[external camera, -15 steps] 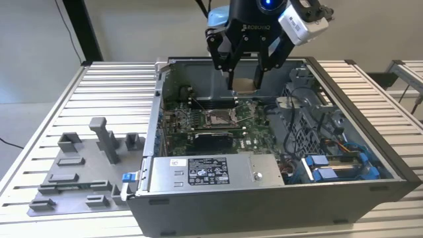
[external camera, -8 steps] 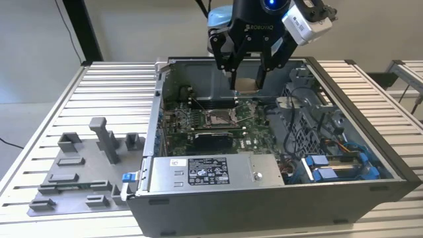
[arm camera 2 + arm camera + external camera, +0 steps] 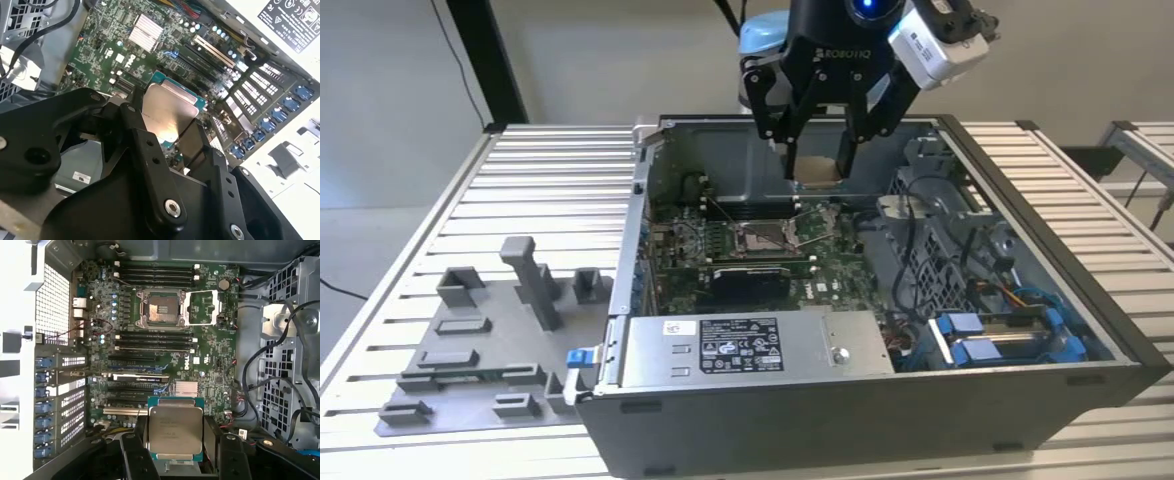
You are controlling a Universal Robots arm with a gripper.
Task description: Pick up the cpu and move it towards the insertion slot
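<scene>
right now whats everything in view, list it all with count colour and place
cpu: one, silvery top, held above the motherboard
insertion slot: one, silver frame, brownish centre, open on the motherboard
motherboard: one, green, inside the case
computer case: one, grey, open on the table
power supply: one, silver, at the case's near side
fixture blocks: several, grey, at the exterior view's left
table: one, silver, slatted
gripper: one, black, shut on the cpu

Background: plain room, ribbed metal bench.
Pale wall [image 3: 600,55] behind; dark vertical post [image 3: 491,55] near the bench's far corner. Slatted silver tabletop [image 3: 520,190] evenly lit; second bench edge [image 3: 1145,140] at the exterior view's right.
</scene>
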